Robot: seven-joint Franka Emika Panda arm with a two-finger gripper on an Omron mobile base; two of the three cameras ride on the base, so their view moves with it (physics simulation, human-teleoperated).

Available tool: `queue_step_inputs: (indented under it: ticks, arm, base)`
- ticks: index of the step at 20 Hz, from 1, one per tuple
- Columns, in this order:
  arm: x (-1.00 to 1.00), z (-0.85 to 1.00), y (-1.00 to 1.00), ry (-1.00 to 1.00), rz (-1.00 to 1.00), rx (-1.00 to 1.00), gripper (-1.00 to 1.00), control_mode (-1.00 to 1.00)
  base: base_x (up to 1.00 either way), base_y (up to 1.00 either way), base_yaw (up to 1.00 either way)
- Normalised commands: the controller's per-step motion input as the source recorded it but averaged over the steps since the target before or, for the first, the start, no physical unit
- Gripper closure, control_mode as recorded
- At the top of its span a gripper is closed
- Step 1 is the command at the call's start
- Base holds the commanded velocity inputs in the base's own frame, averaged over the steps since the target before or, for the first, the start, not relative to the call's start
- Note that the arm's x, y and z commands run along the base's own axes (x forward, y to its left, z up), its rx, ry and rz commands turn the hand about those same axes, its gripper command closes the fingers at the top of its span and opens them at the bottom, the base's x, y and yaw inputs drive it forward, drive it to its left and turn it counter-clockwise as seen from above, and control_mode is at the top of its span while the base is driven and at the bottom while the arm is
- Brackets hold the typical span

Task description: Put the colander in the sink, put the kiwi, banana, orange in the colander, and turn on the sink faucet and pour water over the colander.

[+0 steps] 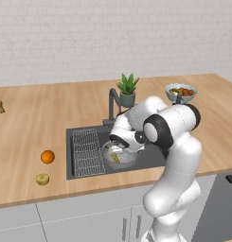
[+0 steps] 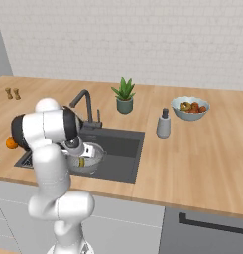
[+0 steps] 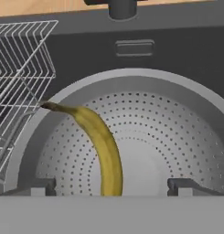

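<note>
The sink [image 1: 150, 158] is the anchor here: the colander [image 3: 177, 137] sits inside the sink, just beside the wire rack [image 3: 19, 82] and in front of the faucet [image 1: 112, 101], presumably so the spout can reach over it later. The banana [image 3: 102, 146] lies in the colander, its stem end leaning up on the rim nearest the rack and its body curving down toward the bowl's centre. The gripper [image 3: 111, 187] hangs directly above the colander with its jaws spread wide, one fingertip [image 3: 38, 186] well to either side of the banana and neither touching it, so it holds nothing; this looks like a release. The orange [image 1: 48, 156] and the kiwi [image 1: 42, 179] rest on the wooden counter [image 1: 32, 127] outside the sink, beyond its rack side, near each other. Judging from this, two fruits remain to fetch and no water runs from the faucet.
</note>
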Motion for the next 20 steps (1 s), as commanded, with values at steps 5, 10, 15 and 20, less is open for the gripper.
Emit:
queue_step_inputs:
  ticks: [5,10,15,20]
  arm:
    - [-0.27,1.00,-0.35,-0.01,0.00,0.07,-1.00,-1.00]
    - [-0.24,1.00,-0.51,-0.02,0.00,0.10,-1.00,-1.00]
    - [0.27,1.00,-0.47,-0.01,-0.01,0.11,-1.00,-1.00]
    - [0.37,1.00,-0.55,0.00,-0.04,0.09,-1.00,-1.00]
  base:
    - [0.00,0.00,0.00]
    - [0.00,0.00,0.00]
    - [0.00,0.00,0.00]
    - [0.00,0.00,0.00]
